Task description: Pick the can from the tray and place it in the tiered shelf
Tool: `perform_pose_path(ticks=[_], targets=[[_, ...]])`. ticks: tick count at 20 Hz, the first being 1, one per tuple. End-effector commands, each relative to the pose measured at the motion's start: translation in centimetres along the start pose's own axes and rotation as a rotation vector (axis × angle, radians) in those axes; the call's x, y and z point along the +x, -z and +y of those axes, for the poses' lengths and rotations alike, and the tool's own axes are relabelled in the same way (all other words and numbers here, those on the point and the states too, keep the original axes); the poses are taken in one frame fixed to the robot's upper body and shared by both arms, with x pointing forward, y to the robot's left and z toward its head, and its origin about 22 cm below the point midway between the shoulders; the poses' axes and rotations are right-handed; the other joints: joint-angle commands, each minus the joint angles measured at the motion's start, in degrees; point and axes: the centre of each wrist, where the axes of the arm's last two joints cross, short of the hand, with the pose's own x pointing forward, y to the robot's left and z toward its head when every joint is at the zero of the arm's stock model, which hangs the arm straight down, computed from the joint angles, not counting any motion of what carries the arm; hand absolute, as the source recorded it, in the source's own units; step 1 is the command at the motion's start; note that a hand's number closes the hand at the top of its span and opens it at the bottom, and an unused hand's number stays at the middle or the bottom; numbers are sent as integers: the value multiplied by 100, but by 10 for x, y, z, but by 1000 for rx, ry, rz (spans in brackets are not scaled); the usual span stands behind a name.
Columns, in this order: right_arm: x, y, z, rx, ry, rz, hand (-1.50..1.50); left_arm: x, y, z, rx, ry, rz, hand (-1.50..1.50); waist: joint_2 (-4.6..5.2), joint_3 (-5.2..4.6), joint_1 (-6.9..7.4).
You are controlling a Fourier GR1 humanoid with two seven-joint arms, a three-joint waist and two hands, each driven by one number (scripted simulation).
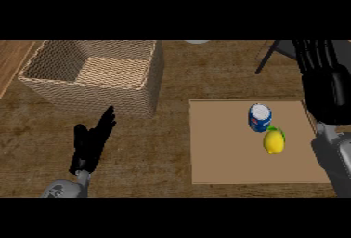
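Surface (137, 158) of brown wood grain fills the head view, carrying a woven basket (48, 76) at upper left and a flat tan tray (226, 158) at right. On the tray, the blue can (260, 117) stands upright near the far edge, a yellow lemon (274, 142) just beside it on the near side. The right hand (326, 79) hangs over the tray's far right corner, fingers straight, apart from the can. The left hand (93, 139) rests at lower left, fingers straight and held together.
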Motion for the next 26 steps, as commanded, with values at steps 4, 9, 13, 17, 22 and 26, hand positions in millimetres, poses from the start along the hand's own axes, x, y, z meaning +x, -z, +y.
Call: perform_pose_path(ticks=[4, 9, 13, 17, 22, 26], targets=[[-21, 2, 30, 313, -226, 105, 150, 14, -5, 60, 98, 84, -81, 0, 102, 4, 537], [-43, -21, -25, 37, -815, 117, 150, 2, -16, 84, 176, 78, -53, 0, 46, -22, 376], [-91, -83, 63, 195, -728, 152, -150, 16, -22, 111, 186, 50, -79, 0, 60, 13, 273], [-55, -82, 85, 191, -791, 182, -150, -9, -42, 109, 191, 48, -53, 0, 34, 8, 192], [-41, -74, 69, 171, -1162, 196, -150, -1, -35, 127, 218, 34, -53, 0, -19, -19, 75], [-19, -64, 78, 230, -1376, 328, -150, -6, -38, 124, 200, 35, -32, 0, -15, -20, 85]])
